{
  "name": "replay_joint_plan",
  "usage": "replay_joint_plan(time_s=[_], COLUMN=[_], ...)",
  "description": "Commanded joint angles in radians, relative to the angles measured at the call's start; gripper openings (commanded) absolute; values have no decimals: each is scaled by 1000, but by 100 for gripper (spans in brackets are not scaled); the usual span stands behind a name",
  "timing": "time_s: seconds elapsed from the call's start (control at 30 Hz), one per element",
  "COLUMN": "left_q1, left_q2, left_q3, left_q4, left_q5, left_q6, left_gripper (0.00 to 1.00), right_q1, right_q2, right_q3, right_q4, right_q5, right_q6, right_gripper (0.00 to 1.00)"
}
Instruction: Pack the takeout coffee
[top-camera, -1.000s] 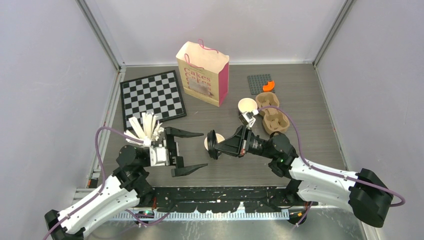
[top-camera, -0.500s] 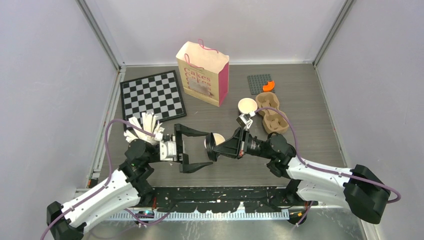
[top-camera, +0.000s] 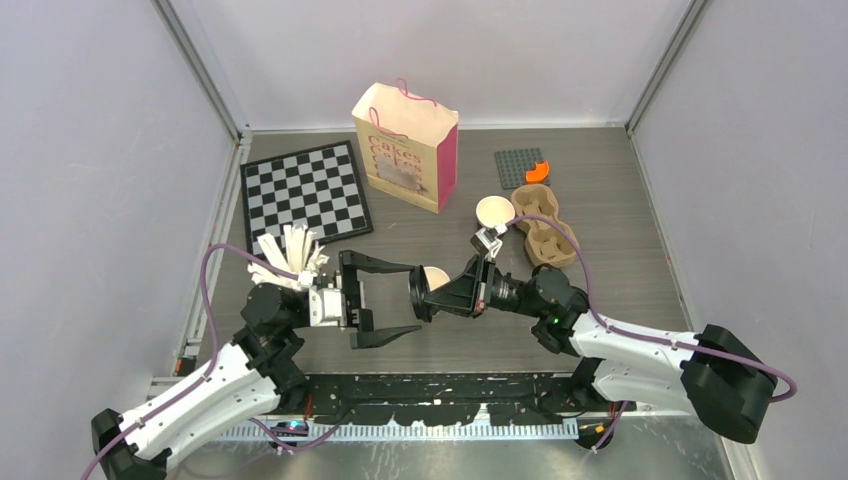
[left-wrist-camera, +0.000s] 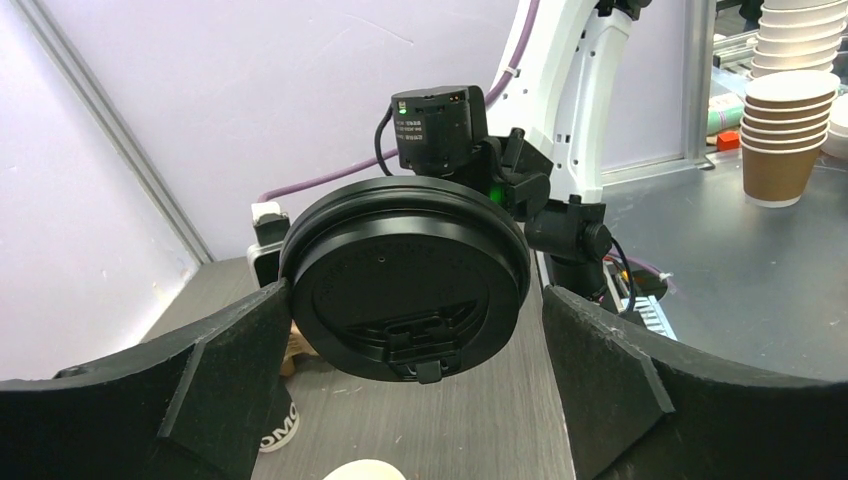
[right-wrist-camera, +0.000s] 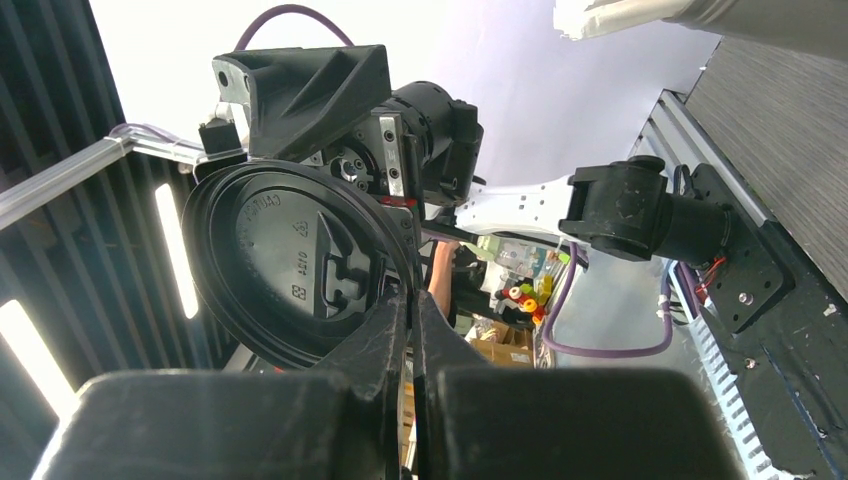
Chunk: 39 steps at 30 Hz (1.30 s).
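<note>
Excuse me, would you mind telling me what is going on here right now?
The right gripper pinches a round black plastic lid by its rim, holding it on edge in mid-air. The left gripper, wide open, faces it with a finger on either side. An open paper cup stands beneath; a second cup waits beside the brown moulded-cardboard carrier.

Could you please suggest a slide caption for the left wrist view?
Black lid, pinched by the right fingers, framed between the open left fingers.
</note>
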Motion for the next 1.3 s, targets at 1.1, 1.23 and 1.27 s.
replay_joint_plan(time_s=[1.1,1.23,1.27], left_q1=[-5,-5,-5], left_q2=[10,125,165], left_q3=[212,391,441], left_q4=[-500,-776,-846], left_q5=[-279,-409,-439], left_q6=[-3,-50,-63], left_gripper=[76,74,74], right_q1=[0,1,0], right_q2=[-419,-622,-657], right_q3=[31,137,162], right_q4=[-730,-1205,-1285], right_q5=[237,466,518], right_q6=[-311,-467,-495], right_gripper=[67,76,78])
